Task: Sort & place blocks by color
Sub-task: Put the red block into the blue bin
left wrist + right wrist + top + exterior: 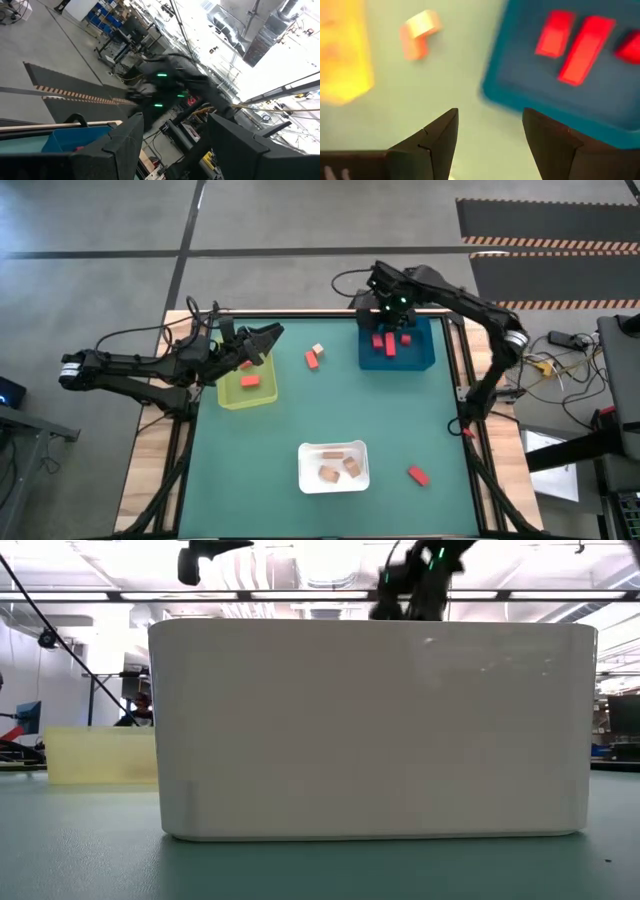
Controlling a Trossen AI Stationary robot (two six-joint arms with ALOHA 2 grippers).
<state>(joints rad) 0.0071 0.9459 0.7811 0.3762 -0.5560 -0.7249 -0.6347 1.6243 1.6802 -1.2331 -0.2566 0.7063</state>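
Nearest, at six o'clock, a smooth rounded white tray (304,472) holds three tan bare-wood blocks (340,466); a lone red block (418,475) lies at five o'clock. Mid-table sit an orange-red block (312,359) and a tan block (318,349), touching. Left gripper (268,337), fingers spread and empty, hovers over the translucent yellow-green tray (232,398), its contents partly hidden. Farthest, at one o'clock, right gripper (384,308), jaws wide and empty, hangs over the blue tray (425,352) of red blocks (388,344).
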